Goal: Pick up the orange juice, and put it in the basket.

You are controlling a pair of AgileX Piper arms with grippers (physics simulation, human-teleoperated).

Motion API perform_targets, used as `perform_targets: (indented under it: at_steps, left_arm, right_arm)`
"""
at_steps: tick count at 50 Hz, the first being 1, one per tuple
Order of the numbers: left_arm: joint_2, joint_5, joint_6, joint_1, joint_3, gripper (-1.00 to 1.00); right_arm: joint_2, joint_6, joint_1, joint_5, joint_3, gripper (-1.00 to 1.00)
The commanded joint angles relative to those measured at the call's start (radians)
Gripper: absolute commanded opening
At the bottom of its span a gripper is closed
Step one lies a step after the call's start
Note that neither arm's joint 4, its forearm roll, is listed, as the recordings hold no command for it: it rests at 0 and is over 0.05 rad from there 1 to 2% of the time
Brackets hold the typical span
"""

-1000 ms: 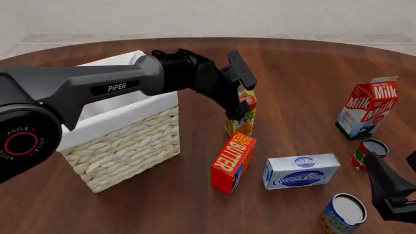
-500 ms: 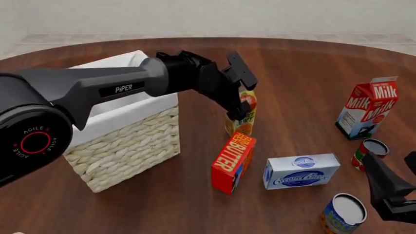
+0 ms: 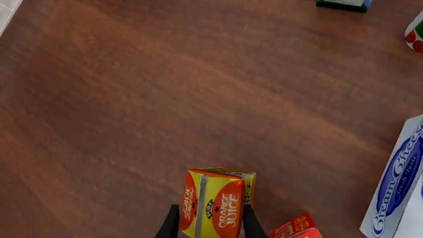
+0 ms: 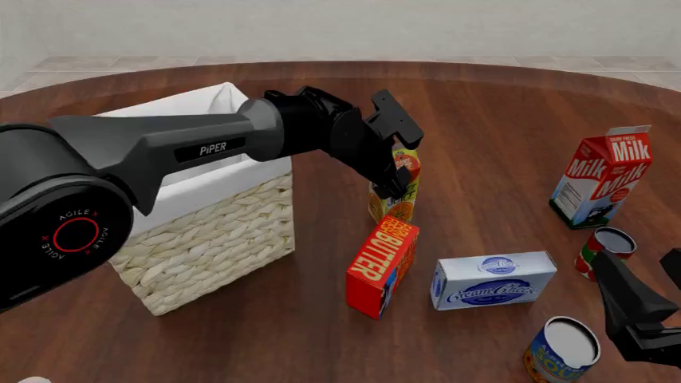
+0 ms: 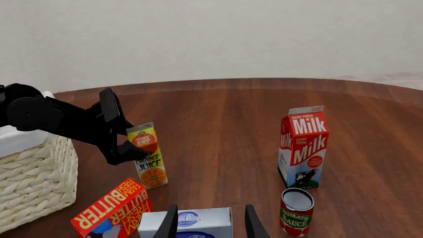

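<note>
Left fingers point(image 3: 210, 225): clamped on juice carton point(image 4: 398, 188) near its top, so it lifts upright.
Carton: just right of basket point(image 4: 202, 231), by butter box point(image 4: 380, 266); off counter? can't tell.
Right fingers point(image 5: 209, 222): spread, idle.

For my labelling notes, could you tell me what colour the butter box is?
The butter box is red with yellow "BUTTER" lettering, clearest in the front view.

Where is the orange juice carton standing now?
In the front view the orange juice carton stands mid-table between the left gripper's jaws, right of the basket and just behind the butter box.
</note>
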Motion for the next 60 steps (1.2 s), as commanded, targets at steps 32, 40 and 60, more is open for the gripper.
perform_targets:
  at_steps: [32, 40, 60]
  left_arm:
    - [-0.194, 0.02, 0.033, 0.051, 0.03, -1.0]
    - [-0.267, 0.004, 0.065, 0.047, 0.065, -1.0]
    - [-0.46, 0.047, 0.092, 0.044, 0.074, -1.0]
  right_arm:
    - [0.029, -0.009, 0.009, -0.02, -0.001, 1.0]
    - [0.032, -0.011, 0.011, -0.024, 0.0, 1.0]
    - [0.033, -0.011, 0.014, -0.025, 0.0, 1.0]
